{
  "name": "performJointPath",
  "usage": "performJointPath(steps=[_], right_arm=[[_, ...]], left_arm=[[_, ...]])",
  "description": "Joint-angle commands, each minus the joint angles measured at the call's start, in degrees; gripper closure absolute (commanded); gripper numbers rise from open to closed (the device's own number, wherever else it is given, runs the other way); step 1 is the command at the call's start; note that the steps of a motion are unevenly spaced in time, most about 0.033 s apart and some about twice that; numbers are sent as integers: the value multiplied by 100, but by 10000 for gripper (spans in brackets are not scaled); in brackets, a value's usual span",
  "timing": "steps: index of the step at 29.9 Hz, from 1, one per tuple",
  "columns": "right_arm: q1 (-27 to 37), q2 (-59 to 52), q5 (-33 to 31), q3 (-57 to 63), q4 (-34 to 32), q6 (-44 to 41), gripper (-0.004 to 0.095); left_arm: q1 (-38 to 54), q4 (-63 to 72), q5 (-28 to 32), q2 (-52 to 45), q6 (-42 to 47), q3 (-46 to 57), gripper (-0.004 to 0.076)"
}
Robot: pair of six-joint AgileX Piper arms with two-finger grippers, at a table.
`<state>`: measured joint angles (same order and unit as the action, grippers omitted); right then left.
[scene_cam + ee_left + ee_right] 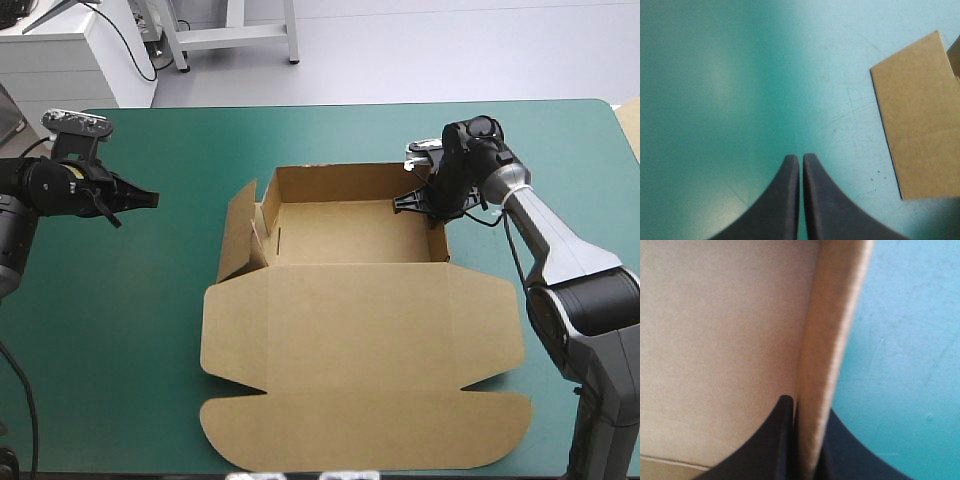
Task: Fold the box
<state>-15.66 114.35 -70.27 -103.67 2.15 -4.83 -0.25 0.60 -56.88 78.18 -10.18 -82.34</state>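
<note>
I had the right fingers [772, 445] clamped on the right wall of the box [350, 235], which sat mid-surface [120, 330], lid [365, 400] flat toward 6 o'clock; my left fingers [782, 200] were pressed together, empty, at its 9 o'clock

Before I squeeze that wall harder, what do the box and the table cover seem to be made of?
The box: brown board, matt, likely cardboard, judging by its cut edges and crisp creases. The teal-green cover: a smooth sheet with a soft sheen and fine scuffs; plastic or rubber, I cannot tell.
</note>
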Motion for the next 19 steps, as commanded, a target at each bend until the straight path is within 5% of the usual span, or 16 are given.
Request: performJointPath(steps=[1, 11, 19], right_arm=[[9, -304, -108, -141, 16, 57, 929], [487, -861, -85, -141, 582, 229, 929], [915, -1892, -20, -141, 726, 574, 929]], left_arm=[[0, 44, 232, -206, 10, -134, 716], [29, 89, 427, -195, 328, -134, 716], [419, 1623, 631, 88, 195, -134, 716]])
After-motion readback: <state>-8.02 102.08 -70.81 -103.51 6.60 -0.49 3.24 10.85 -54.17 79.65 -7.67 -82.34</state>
